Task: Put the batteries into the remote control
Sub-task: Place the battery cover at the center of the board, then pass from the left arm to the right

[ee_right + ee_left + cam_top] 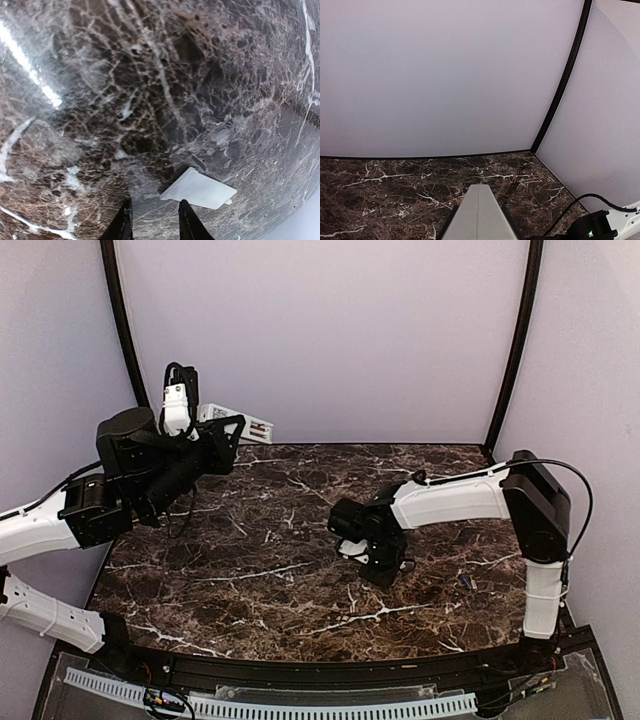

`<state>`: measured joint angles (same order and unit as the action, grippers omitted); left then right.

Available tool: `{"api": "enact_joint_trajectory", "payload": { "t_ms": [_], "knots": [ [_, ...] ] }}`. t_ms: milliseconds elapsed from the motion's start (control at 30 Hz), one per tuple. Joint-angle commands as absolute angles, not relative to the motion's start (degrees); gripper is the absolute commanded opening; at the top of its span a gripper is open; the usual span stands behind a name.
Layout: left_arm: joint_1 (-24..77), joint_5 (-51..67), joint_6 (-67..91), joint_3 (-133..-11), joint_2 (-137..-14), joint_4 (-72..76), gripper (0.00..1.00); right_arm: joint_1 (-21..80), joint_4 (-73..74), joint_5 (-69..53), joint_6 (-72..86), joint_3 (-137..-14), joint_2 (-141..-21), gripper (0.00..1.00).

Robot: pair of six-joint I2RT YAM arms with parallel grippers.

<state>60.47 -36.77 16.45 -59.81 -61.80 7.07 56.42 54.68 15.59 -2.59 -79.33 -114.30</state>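
**A:** Where is the remote control (252, 426)?

**B:** Off the desk (250, 560), at about ten o'clock in the top view. The left tool (222, 436) is clamped on it, probably holding it up so the other arm can reach its battery bay. The bay faces the top camera.

**A:** And the right tool (154, 225)?

**B:** Low over the middle of the desk, fingers narrowly apart with nothing between them. A flat white cover (199, 190) lies on the desk just beside the tips, toward five o'clock in the wrist view. It is likely the bay lid, set aside there.

**A:** The batteries?

**B:** Two batteries show at about four o'clock, near the right arm's base and well apart from both tools. They look like the next things to fetch.
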Motion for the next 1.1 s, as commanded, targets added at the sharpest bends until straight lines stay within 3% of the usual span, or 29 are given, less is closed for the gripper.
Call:
{"api": "enact_joint_trajectory", "payload": {
  "t_ms": [0,100,233,267,333,367,500,600,800,967,1067],
  "knots": [
    [60.1,-36.1,16.3,-59.4,-60.9,7.1,0.0,57.0,55.6,13.9,-3.4,-80.6,-110.9,0.31],
    [60.1,-35.0,16.8,-59.2,-60.8,7.0,0.0,57.0,52.9,13.8,-4.5,-81.0,-104.1,0.35],
    [60.1,-32.2,17.1,-59.0,-60.8,7.5,0.0,57.0,43.2,9.3,-8.3,-79.6,-90.8,0.49],
    [60.1,-31.5,17.1,-58.9,-60.9,7.6,0.0,57.0,39.3,7.4,-9.3,-78.4,-87.4,0.55],
    [60.1,-28.8,17.3,-58.8,-61.3,8.6,0.0,57.0,28.2,2.8,-11.6,-74.9,-80.1,0.86],
    [60.1,-27.2,17.5,-58.7,-61.4,9.2,0.0,57.0,22.6,0.8,-13.2,-71.6,-76.9,0.97],
    [60.1,-21.5,18.9,-58.9,-62.6,10.6,0.0,57.1,-0.9,-7.9,-20.0,-61.2,-67.6,0.99],
    [60.1,-14.8,20.1,-58.6,-63.1,12.7,0.0,57.2,-10.6,-10.2,-23.3,-59.2,-67.1,0.99],
    [60.1,-8.7,24.3,-58.6,-64.3,16.5,0.0,59.2,-11.6,-13.4,-31.3,-64.2,-73.4,0.99],
    [60.1,-6.3,25.8,-59.1,-66.2,16.9,0.0,60.8,-11.8,-9.3,-35.4,-68.1,-77.9,0.98],
    [60.2,-5.4,26.4,-59.5,-66.6,17.0,0.0,60.8,-11.5,-6.4,-35.2,-69.7,-79.5,0.89]
  ]
}}
